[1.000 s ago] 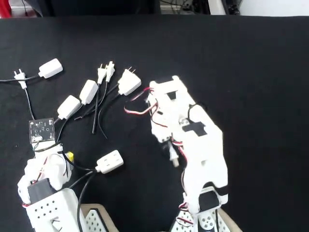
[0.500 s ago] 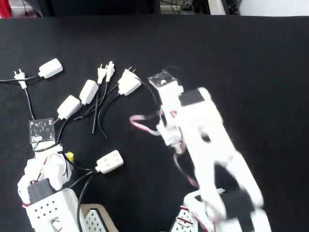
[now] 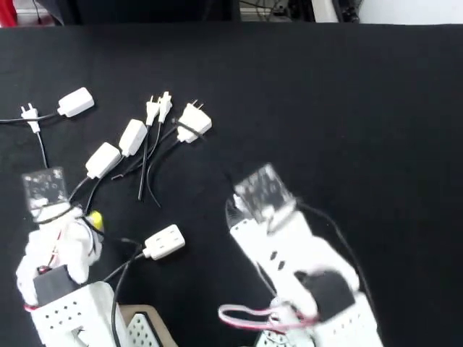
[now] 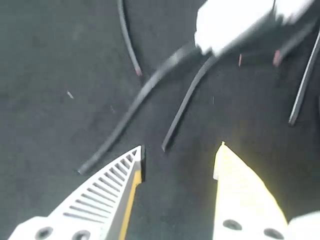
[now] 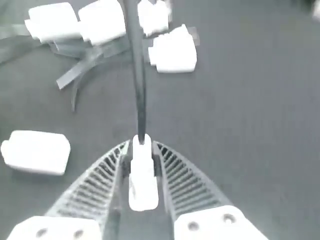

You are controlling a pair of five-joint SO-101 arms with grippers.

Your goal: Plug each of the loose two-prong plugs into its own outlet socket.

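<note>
Several white outlet sockets lie at the left of the black table, among them one (image 3: 132, 136) and another (image 3: 165, 241) nearer the front. Loose two-prong plugs (image 3: 152, 108) and a wider plug (image 3: 193, 121) lie beside them. My right gripper (image 5: 141, 145) is shut on a white plug (image 5: 141, 172), whose black cord (image 5: 137, 75) runs away toward the wider plug (image 5: 172, 50). In the high view the right gripper (image 3: 249, 202) sits near the table's middle front. My left gripper (image 4: 177, 155) is open over black cords (image 4: 182, 100), close to a socket (image 4: 235, 22).
A far-left socket (image 3: 76, 101) has a plug (image 3: 29, 114) lying beside it on a cord. Both arm bases stand at the near edge. The right half of the black table (image 3: 376, 116) is bare.
The right arm has risen well above the table, with only a small move sideways. The left arm has shifted slightly to the left and farther out.
</note>
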